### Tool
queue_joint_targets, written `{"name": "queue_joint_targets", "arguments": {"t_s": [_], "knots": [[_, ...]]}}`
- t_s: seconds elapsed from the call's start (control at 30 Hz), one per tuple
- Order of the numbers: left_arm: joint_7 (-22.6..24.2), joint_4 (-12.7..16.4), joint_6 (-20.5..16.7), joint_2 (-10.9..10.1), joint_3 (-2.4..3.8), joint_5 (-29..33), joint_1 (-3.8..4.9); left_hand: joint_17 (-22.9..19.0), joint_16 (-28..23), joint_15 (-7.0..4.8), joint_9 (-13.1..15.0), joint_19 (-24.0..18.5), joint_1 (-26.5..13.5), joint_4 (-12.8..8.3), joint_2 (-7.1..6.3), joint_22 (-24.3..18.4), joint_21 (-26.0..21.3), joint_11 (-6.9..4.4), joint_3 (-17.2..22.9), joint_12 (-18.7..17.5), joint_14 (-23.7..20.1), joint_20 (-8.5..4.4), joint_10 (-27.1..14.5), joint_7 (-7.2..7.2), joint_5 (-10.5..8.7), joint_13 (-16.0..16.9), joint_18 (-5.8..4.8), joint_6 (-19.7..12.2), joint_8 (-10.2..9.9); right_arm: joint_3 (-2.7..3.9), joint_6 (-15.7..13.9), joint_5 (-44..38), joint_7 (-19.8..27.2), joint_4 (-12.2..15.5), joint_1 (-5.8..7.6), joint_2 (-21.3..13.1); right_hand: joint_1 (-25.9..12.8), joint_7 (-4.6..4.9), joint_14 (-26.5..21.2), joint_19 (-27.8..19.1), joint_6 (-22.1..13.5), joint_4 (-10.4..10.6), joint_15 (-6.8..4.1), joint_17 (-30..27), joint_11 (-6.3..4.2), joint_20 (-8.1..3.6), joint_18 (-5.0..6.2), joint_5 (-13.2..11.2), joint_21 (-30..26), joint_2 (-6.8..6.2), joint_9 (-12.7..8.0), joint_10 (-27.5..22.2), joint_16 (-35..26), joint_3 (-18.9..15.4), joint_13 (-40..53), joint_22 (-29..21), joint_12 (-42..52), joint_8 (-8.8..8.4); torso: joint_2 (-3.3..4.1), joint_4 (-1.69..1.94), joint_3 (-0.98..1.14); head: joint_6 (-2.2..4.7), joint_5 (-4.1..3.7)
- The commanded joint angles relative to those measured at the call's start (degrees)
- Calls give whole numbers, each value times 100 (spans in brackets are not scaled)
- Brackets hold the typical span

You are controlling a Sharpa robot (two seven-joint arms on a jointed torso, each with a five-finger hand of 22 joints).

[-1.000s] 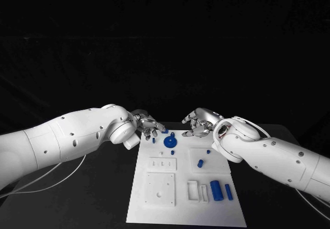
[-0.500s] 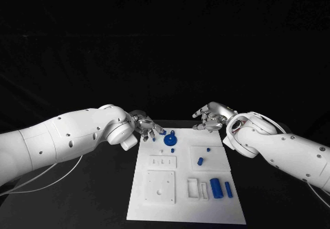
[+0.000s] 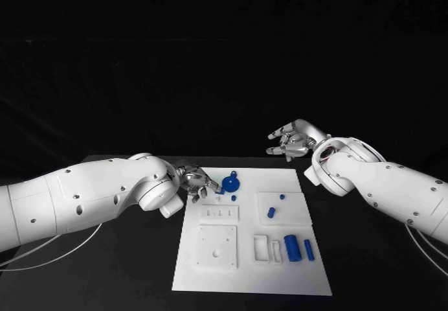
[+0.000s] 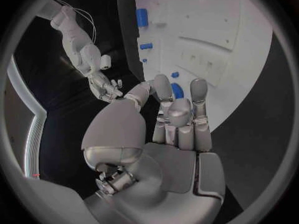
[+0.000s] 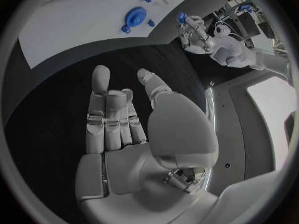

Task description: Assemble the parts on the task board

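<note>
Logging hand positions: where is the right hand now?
In the head view the right hand is raised off the far right corner of the task board, over the black table, holding nothing, fingers apart.

Black table (image 3: 112,259), dark backdrop (image 3: 224,65) behind

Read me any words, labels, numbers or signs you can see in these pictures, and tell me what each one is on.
None can be read.
Task board: plain white, no print that shows.
Blue parts, such as the round one: no marks.
Left hand and right hand: bare silver, no lettering; the white arms carry none either.
Clutter in the room behind, in the right wrist view: too small and blurred to tell if it bears text.
</note>
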Motion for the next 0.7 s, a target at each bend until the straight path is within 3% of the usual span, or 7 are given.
{"name": "queue_joint_targets", "arguments": {"t_s": [0.03,0.13,0.23,0.4,0.7], "knots": [[51,144,-479,-26,-10,-16,-19,54,44,1,2643,53,90,-1,35,83,-63,-70,-45,57,29,22,252,-505,-46,40,-27,1008,39,8,-190,336,185,-89,28,42,-54,10,-50,133,44,6,-2,-18,-17,-2,64,41,-32,4,-7,-12,-44,37,-10,-7,7,-18,6,3,-7,-46,-2],[-15,233,-538,-39,-18,-58,-37,102,82,6,2697,68,105,21,71,146,-104,-74,-74,138,40,39,253,-520,-226,91,-22,1051,42,10,-201,368,199,-148,52,83,-66,11,-49,137,44,3,-3,-31,-17,-3,61,62,-44,3,-7,-14,-51,40,-24,-17,4,-18,7,-5,-5,-107,-9],[-88,292,-540,-35,-22,-132,-63,118,96,6,2709,90,146,65,164,193,-139,-76,-127,163,51,45,252,-524,-615,113,-22,1056,36,11,-207,387,207,-189,71,121,-76,11,-53,140,44,1,-4,-50,-18,-5,59,88,-57,3,-7,-14,-66,42,-35,-27,5,-18,7,-6,-5,-150,-9],[-185,301,-518,18,-25,-298,-157,207,172,6,2775,147,209,91,198,391,-282,-83,-255,260,71,63,251,-542,-752,200,-18,1099,38,12,-216,405,217,-231,95,173,-102,9,-55,146,49,10,-4,-67,-19,-5,56,136,-71,5,-7,-16,-73,41,-49,-39,8,-17,6,-7,-12,-240,-20],[-293,153,-378,166,-26,-405,-259,346,286,24,3034,243,217,134,266,763,-544,-79,-357,436,95,138,243,-579,-899,377,26,1190,56,12,-207,436,211,-279,114,214,-117,8,-60,151,50,14,-5,-80,-20,-7,52,195,-83,0,-7,-23,-77,40,-62,-48,12,-18,6,-12,-15,-299,-22]]}}
